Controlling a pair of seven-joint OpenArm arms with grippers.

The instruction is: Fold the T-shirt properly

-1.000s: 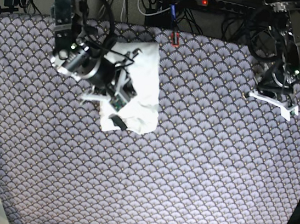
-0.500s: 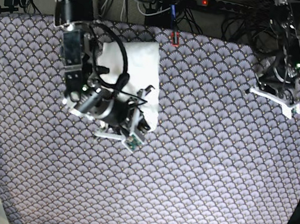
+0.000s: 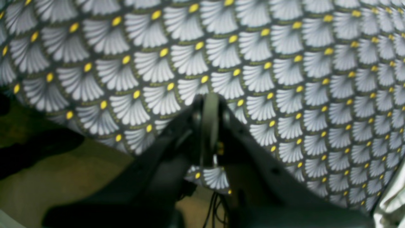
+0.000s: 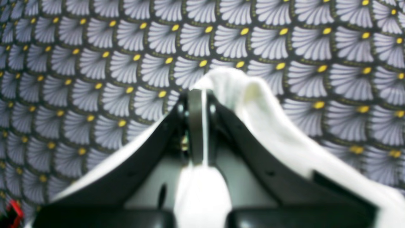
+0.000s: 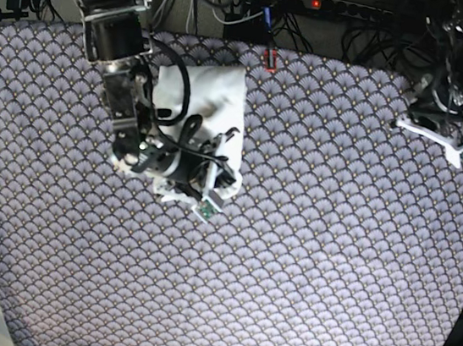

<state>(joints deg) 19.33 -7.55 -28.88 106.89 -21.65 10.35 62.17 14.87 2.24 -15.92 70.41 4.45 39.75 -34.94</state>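
The T-shirt (image 5: 215, 103) lies as a folded plain white bundle on the patterned tabletop, left of centre at the back. My right gripper (image 5: 211, 198) sits at its near edge, shut with nothing in it. In the right wrist view the cloth shows beneath the pads of the right gripper (image 4: 197, 95), and the fabric spreads away to the right. My left gripper (image 5: 442, 132) hangs at the far right back corner, away from the shirt. In the left wrist view the left gripper (image 3: 208, 99) is shut with nothing in it.
A fan-patterned cloth (image 5: 314, 261) covers the whole table. Cables and a power strip (image 5: 355, 8) run behind the back edge, with a small red clip (image 5: 269, 59) on that edge. The table's edge (image 3: 95, 139) shows just beside the left gripper.
The right arm swept toward the front along the shirt, then drew back slightly, still shut and empty. The left arm rose a little toward the back right corner.
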